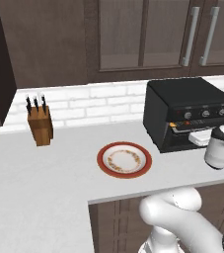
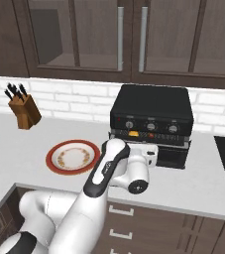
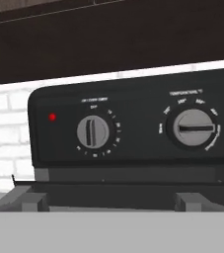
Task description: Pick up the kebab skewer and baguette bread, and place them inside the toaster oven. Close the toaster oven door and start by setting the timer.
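The grey worktop (image 1: 44,173) is seen below dark cupboards and a white brick wall. The black toaster oven (image 2: 151,116) is set on the worktop by the wall. A row of round knobs (image 2: 151,127) is seen on its front. In the hand view, a left knob (image 3: 93,132) with its mark upright and a right knob (image 3: 195,128) with its mark lying flat are seen close up, and a small red light (image 3: 52,117) is lit beside the left one. The white arm is held right in front of the toaster oven. The pincer is spread wide apart, with nothing held. A red-rimmed plate (image 1: 124,159) is set to the left of the toaster oven, apart from it. A wooden knife block (image 1: 40,124) is placed far to the left. A small orange bit is seen just under the knobs in the right base view, but what it is cannot be told.
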